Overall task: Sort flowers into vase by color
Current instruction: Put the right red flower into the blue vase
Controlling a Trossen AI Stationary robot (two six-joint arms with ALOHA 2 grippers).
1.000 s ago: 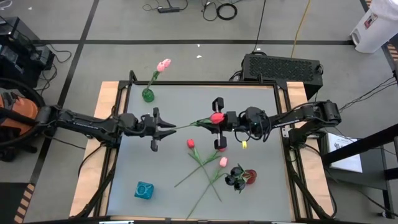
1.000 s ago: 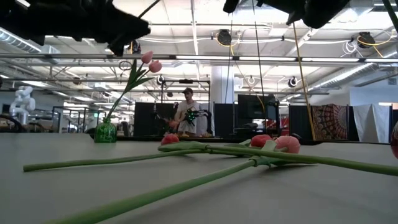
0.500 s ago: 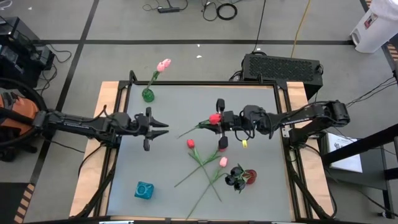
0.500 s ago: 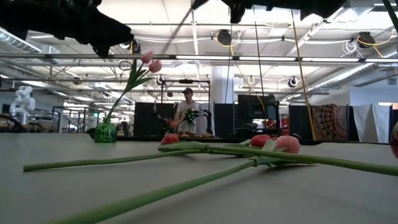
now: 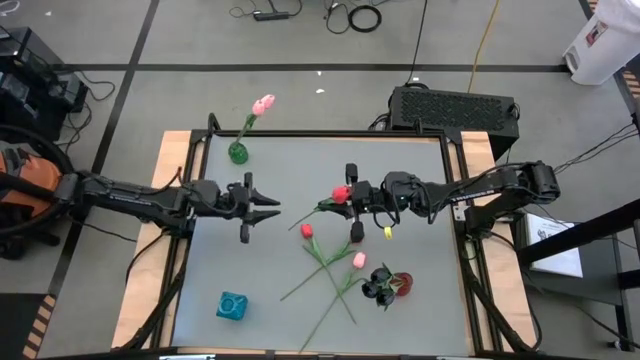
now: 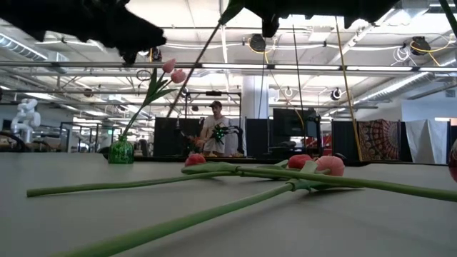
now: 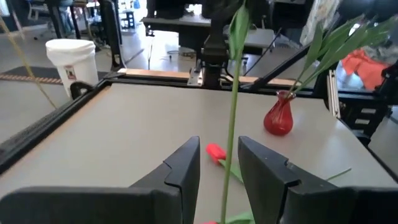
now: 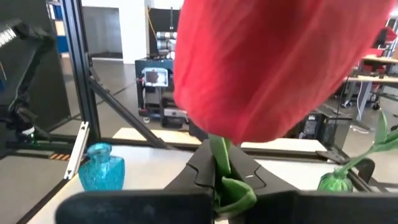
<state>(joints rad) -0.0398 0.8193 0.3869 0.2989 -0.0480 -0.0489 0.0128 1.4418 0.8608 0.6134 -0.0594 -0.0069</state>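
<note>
The left hand has come back toward mid-counter, fingers spread, ready to take the red tulip pinched in the right hand, probably for the red vase.

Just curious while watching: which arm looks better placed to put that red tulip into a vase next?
The right. Its claw is shut on the red tulip, held above the table. The left claw is open and empty, and the tulip's stem hangs just beyond its fingers.

Even, bright overhead light leaves soft shadows on the grey surface, ceiling lamps glare in the low view, and the close red tulip blurs.
</note>
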